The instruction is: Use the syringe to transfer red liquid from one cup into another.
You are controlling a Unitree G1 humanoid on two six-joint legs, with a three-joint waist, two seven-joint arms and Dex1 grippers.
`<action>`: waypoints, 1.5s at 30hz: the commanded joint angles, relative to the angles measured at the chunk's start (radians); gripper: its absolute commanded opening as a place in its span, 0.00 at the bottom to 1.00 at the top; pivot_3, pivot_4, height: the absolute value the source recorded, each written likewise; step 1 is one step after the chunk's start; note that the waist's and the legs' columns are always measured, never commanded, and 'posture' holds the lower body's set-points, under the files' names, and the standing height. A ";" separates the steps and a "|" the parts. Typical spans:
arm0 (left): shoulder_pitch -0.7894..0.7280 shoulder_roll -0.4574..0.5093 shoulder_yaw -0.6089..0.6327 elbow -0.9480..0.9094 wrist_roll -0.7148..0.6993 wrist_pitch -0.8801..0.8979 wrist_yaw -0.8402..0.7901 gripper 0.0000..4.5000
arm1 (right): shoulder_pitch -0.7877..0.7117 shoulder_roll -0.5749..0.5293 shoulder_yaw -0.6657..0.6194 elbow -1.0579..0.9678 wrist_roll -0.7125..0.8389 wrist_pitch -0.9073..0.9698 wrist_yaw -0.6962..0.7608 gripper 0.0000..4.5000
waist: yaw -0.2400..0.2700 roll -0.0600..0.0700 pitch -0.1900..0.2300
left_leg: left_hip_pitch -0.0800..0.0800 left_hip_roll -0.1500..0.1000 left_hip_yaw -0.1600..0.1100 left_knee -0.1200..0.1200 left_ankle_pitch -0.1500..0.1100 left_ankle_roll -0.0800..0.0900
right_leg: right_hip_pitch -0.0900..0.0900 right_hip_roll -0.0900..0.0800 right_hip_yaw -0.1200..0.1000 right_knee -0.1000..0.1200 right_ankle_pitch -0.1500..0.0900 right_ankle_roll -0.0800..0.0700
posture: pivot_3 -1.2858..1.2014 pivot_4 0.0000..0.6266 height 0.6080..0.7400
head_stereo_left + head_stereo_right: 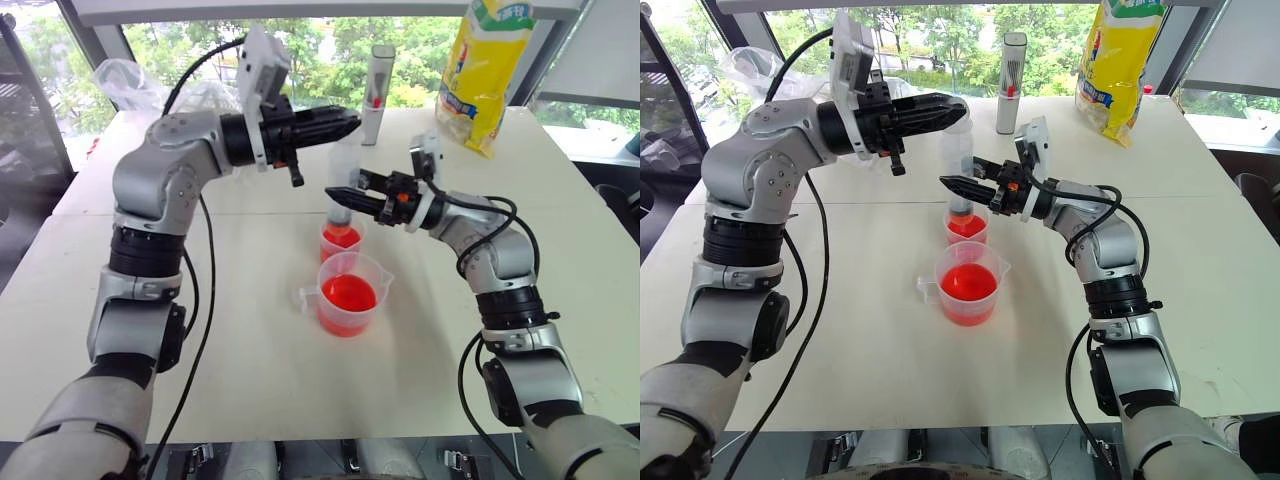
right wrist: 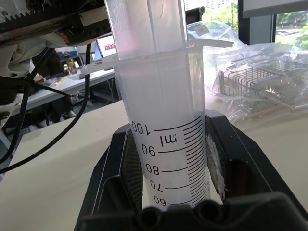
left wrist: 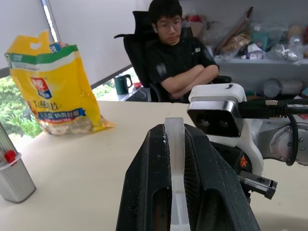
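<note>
Syringe (image 1: 958,160): upright, its tip down in the smaller cup, barrel marks facing the right wrist camera.
Right gripper (image 1: 952,183): clamped on the syringe barrel, fingers (image 2: 118,173) on either side of it, pointing level toward the robot's left.
Left gripper (image 1: 958,106): fingers (image 3: 144,192) together on the white plunger (image 3: 176,159) at the top of the syringe, pointing level toward the robot's right, above the right gripper.
Smaller cup (image 1: 967,227): on the worktop (image 1: 1200,230), red liquid (image 1: 966,226) inside, directly under the syringe.
Measuring cup (image 1: 968,286): just in front of the smaller cup, nearer the robot, holding red liquid, side handle toward the robot's left.
Grey tube (image 1: 1011,68): upright at the far edge of the worktop.
Yellow bag (image 1: 1120,55): standing at the far right corner.
Person (image 3: 178,48): seated beyond the worktop, arms crossed.
</note>
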 commanded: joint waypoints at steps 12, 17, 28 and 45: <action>0.045 -0.009 -0.045 -0.039 0.026 0.010 -0.015 0.02 | -0.119 -0.017 -0.083 -0.073 0.058 0.005 -0.014 0.32 | 0.000 0.000 0.000 | 0.000 0.000 0.000 0.000 0.000 0.000 | 0.000 0.000 0.000 0.000 0.000 0.000 | 0.52 0.24 1.00; 0.059 -0.014 -0.049 -0.044 0.028 0.014 -0.013 0.02 | -0.138 -0.025 -0.091 -0.068 0.063 0.009 -0.014 0.32 | 0.000 0.000 0.000 | 0.000 0.000 0.000 0.000 0.000 0.000 | 0.000 0.000 0.000 0.000 0.000 0.000 | 0.52 0.24 1.00; 0.080 -0.018 -0.046 -0.061 0.026 0.030 -0.005 0.02 | -0.147 -0.030 -0.098 -0.073 0.073 0.025 -0.014 0.32 | 0.000 0.000 0.000 | 0.000 0.000 0.000 0.000 0.000 0.000 | 0.000 0.000 0.000 0.000 0.000 0.000 | 0.52 0.24 1.00; 0.031 0.028 0.072 -0.074 -0.016 0.058 0.063 0.98 | -0.108 -0.017 -0.075 -0.120 0.079 0.049 -0.016 0.32 | 0.000 0.001 0.000 | 0.000 0.000 0.000 0.000 0.000 0.000 | -0.001 0.000 0.000 0.001 0.000 0.000 | 0.52 0.24 1.00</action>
